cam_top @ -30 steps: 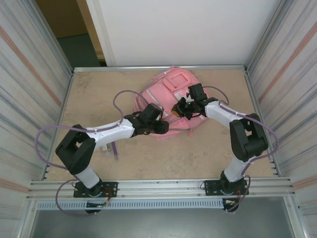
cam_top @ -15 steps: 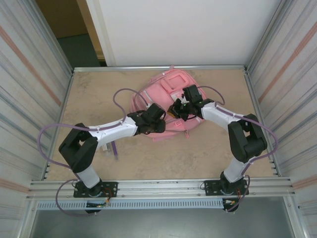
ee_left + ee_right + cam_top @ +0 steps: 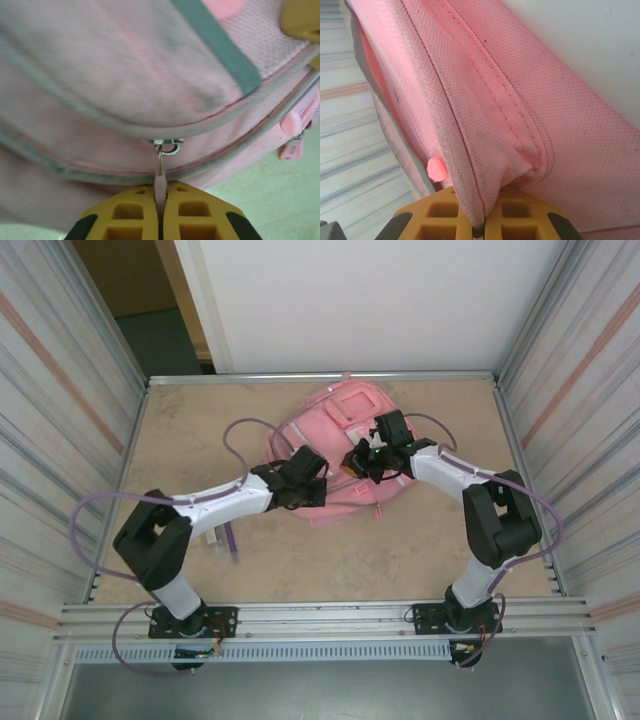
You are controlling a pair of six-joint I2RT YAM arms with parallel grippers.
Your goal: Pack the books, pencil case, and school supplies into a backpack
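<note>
Beige tabletop (image 3: 200,420), pink grey-piped backpack (image 3: 345,410); left gripper (image 3: 160,196) tight on zipper pull (image 3: 160,167), right gripper (image 3: 479,227) tight on fabric (image 3: 485,150)

The pink fabric backpack (image 3: 345,410) lies flat at the far centre of the tabletop (image 3: 200,420), front pockets upward, zipper pull (image 3: 160,186) extended. The purple pen (image 3: 232,540) lies well apart.

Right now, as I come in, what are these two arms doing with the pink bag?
Both arms are working on the pink backpack. The left hand is shut on the pink zipper pull of one compartment. The right hand pinches a fold of the backpack's fabric. A purple pen lies on the table near the left arm, not yet packed.
</note>
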